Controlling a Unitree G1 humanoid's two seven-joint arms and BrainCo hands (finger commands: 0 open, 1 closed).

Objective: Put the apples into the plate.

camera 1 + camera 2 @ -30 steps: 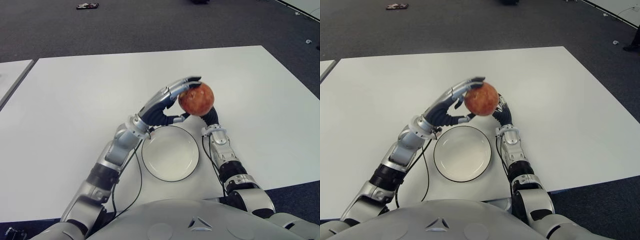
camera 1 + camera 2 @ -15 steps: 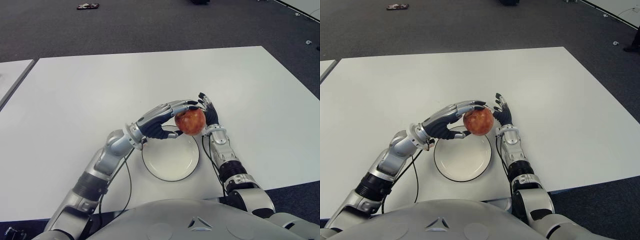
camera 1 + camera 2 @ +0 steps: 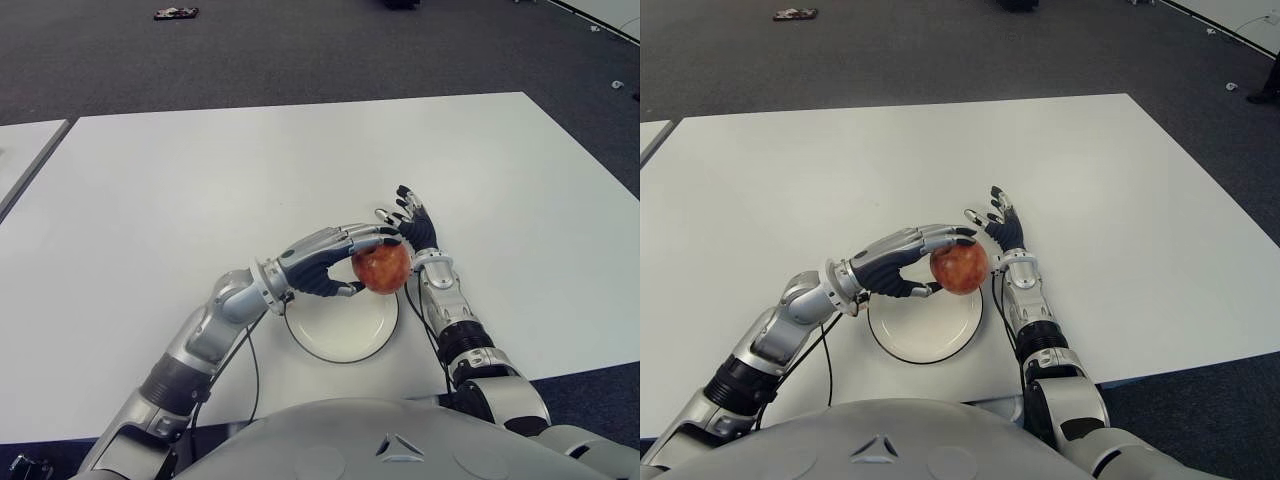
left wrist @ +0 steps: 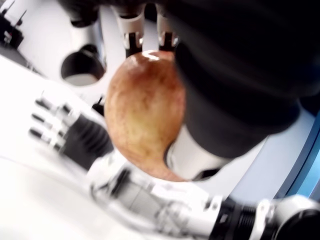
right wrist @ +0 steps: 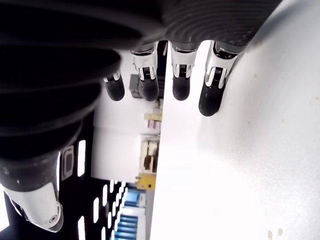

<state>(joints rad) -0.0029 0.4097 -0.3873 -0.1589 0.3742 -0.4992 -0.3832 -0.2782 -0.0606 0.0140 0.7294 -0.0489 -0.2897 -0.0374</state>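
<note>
Your white plate [image 3: 335, 330] sits near the desk's [image 3: 150, 200] front edge. Your left hand [image 3: 330, 262] grips the red apple [image 3: 381, 266] over the plate's right rim. Just beyond, your right hand [image 3: 415, 225] is empty, fingers spread.

A red round apple [image 3: 382, 267] mottled with yellow-orange speckling is seen. The round plate [image 3: 340, 325] is white, rimmed by a thin dark line. The flat table top [image 3: 180, 190] is plain white. Silver and black are worn by the left hand [image 3: 335, 258] and right hand [image 3: 413, 226]. The carpeted floor [image 3: 300, 45] is dark grey.
</note>
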